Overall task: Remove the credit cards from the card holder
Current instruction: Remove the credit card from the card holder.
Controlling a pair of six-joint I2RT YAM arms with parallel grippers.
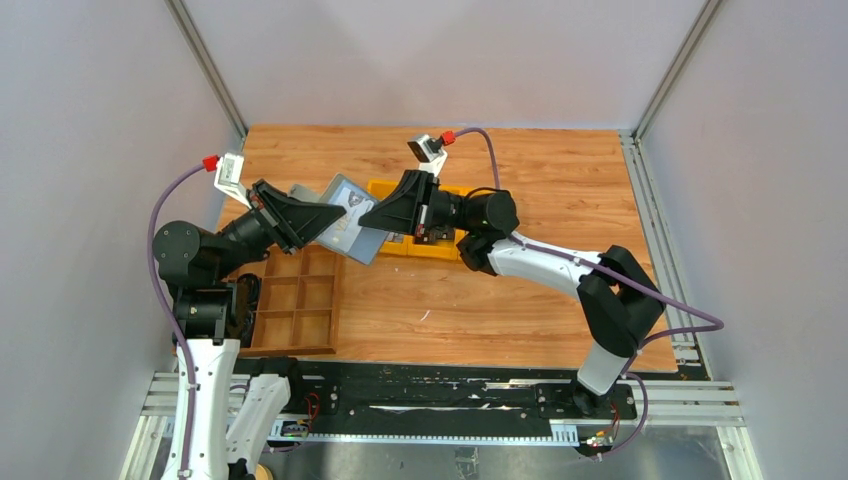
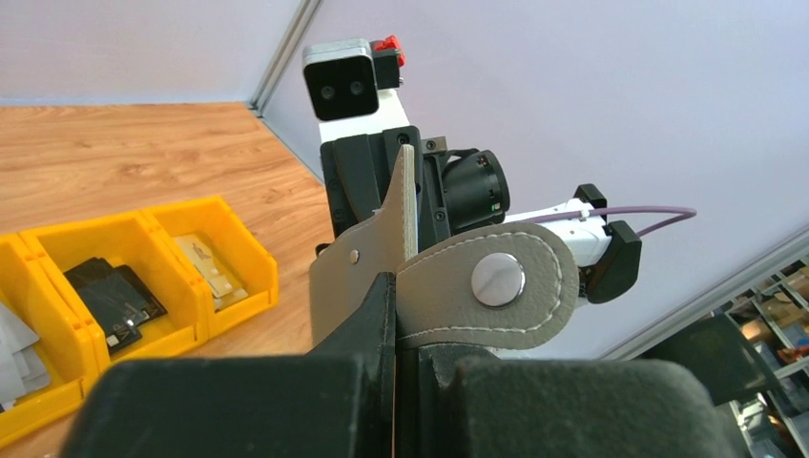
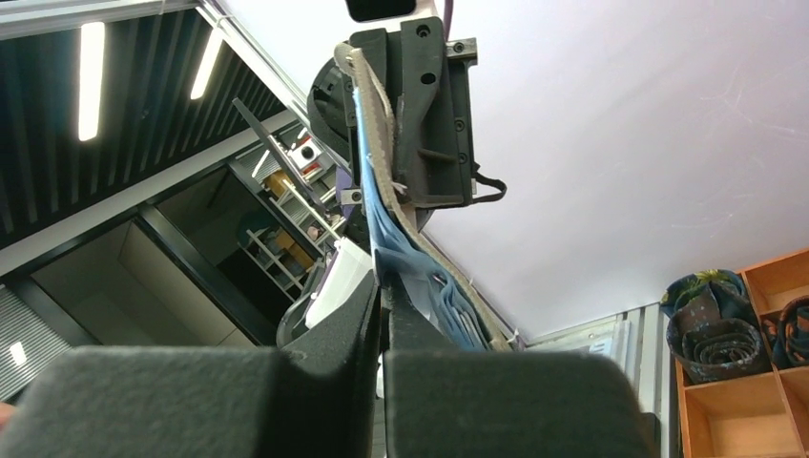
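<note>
The grey-blue card holder (image 1: 345,203) hangs open above the table between both arms. My left gripper (image 1: 328,218) is shut on its left edge; in the left wrist view the jaws (image 2: 394,291) clamp the grey leaf beside the snap tab (image 2: 498,280). My right gripper (image 1: 366,220) is shut at the holder's right edge. In the right wrist view its jaws (image 3: 382,289) pinch a thin blue edge of the inner pockets (image 3: 420,267). Pale credit cards (image 3: 458,322) show as thin edges in those pockets. I cannot tell whether a card is in the grip.
Yellow bins (image 1: 448,247) stand behind the holder; one holds tan cards (image 2: 205,267), another a black item (image 2: 110,291). A brown wooden compartment tray (image 1: 295,300) lies at the left front, with rolled ties (image 3: 715,329) in some cells. Walls enclose the table.
</note>
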